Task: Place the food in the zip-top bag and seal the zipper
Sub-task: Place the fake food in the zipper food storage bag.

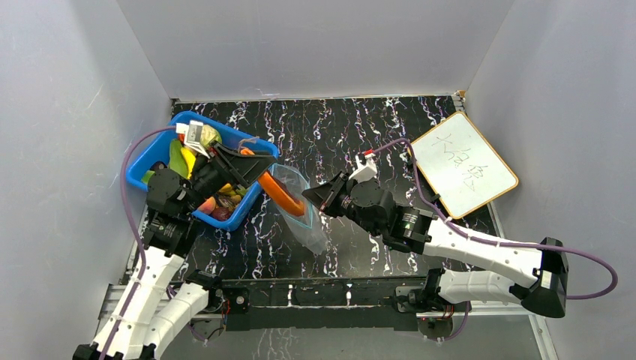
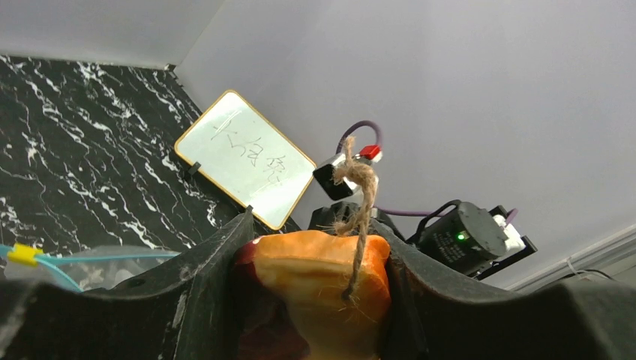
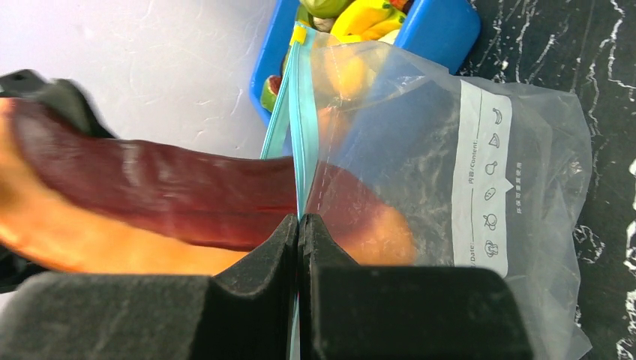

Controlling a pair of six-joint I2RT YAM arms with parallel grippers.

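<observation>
A long orange-and-dark-red toy food piece [image 1: 279, 193] with a twine stem is clamped in my left gripper [image 1: 262, 174]. In the left wrist view it fills the gap between the fingers [image 2: 187, 277]. Its far end pokes through the mouth of the clear zip-top bag [image 1: 301, 216], and shows inside the plastic [image 3: 360, 217]. My right gripper [image 1: 311, 196] is shut on the teal zipper strip [image 3: 300, 112] at the bag's mouth edge and holds it up. The white label patch [image 3: 484, 172] faces the right wrist camera. More food, yellow bananas [image 3: 364, 15] among it, lies in the blue bin.
The blue bin [image 1: 139, 172] sits at the back left, just behind the bag. A small whiteboard [image 1: 463, 163] with writing lies at the back right. Grey walls close in the black marbled table [image 1: 352, 127] on three sides.
</observation>
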